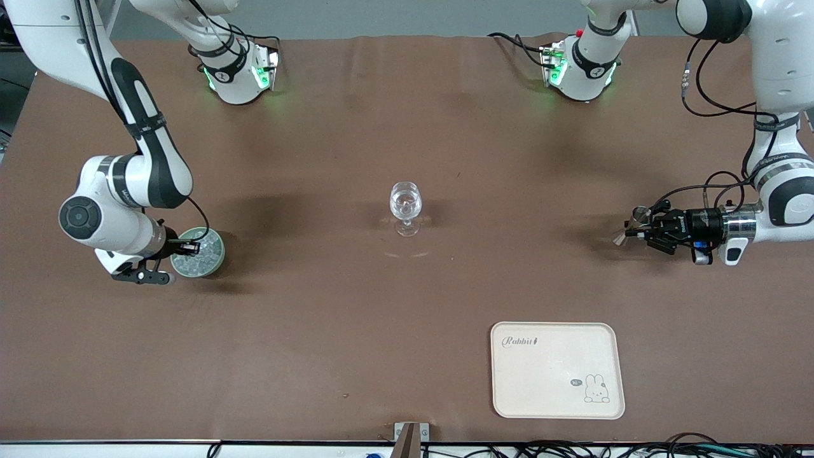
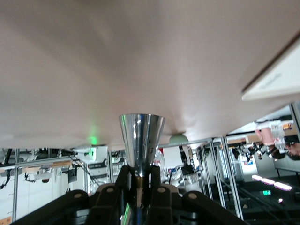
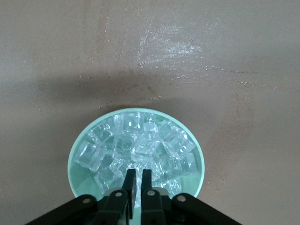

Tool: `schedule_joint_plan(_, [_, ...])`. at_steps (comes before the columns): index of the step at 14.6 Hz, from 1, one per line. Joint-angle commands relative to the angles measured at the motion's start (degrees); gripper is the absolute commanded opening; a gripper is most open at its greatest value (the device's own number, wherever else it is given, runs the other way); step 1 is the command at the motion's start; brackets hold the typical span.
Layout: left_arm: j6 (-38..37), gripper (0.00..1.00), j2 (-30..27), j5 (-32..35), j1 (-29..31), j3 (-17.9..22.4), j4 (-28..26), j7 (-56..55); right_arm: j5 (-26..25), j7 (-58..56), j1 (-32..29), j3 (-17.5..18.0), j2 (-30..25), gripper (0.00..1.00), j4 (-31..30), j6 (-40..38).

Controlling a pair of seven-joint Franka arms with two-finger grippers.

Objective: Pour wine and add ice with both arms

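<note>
A clear stemmed glass (image 1: 406,207) stands upright at the middle of the table. A pale green bowl (image 1: 216,254) full of ice cubes (image 3: 136,145) sits toward the right arm's end. My right gripper (image 1: 188,249) hangs low over the bowl; in the right wrist view (image 3: 138,177) its fingers are almost together with nothing seen between them. My left gripper (image 1: 642,230) is toward the left arm's end, lying level above the table. It is shut on the waist of a shiny metal measuring cup (image 2: 141,140), whose cone also shows in the front view (image 1: 626,229).
A cream tray (image 1: 509,369) with a rabbit print lies near the front edge, toward the left arm's end. The two arm bases (image 1: 238,73) (image 1: 582,67) stand along the table's back edge. Brown tabletop lies between glass, bowl and tray.
</note>
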Motion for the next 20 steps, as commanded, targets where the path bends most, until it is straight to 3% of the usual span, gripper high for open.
schedule_joint_plan(1, [-3.14,0.0,-2.14,-0.12,0.17,-1.74,-0.22,-2.07,0.48,0.6,-0.16,0.33,-1.05,0.08,0.75,-2.3])
schedule_joint_plan(3, [-3.24,0.0,-4.51,1.98,0.17,-3.4,-0.74,-2.15,0.48,0.42,-0.16,0.33,-0.96,0.22,0.75,-1.96])
schedule_joint_plan(4, [-3.24,0.0,-5.82,3.99,0.17,-4.81,-0.75,-2.24,0.48,0.25,-0.25,0.24,-0.7,0.4,0.75,-1.08])
schedule_joint_plan(5, [-3.24,0.0,-7.06,4.97,0.17,-6.48,-0.75,-2.33,0.39,0.07,-0.34,0.24,-0.52,0.51,0.75,1.28])
schedule_joint_plan(6, [-3.15,0.0,-8.29,5.07,0.17,-7.62,-1.09,-3.29,0.39,-0.02,-0.43,0.24,-0.17,0.54,0.05,3.82])
schedule_joint_plan(11, [-1.93,0.0,-13.13,5.07,0.17,-12.02,-3.47,-8.64,0.39,-0.11,-0.08,0.33,0.01,0.54,-3.56,3.76])
schedule_joint_plan(16, [6.85,0.0,-18.83,5.07,0.17,-21.68,-7.77,-15.85,0.48,0.07,0.01,0.68,0.01,0.52,-5.32,3.93])
schedule_joint_plan(20, [14.49,0.0,-19.72,5.07,0.26,-30.29,-7.95,-23.15,0.48,0.16,-0.08,0.68,0.01,0.41,-6.02,5.43])
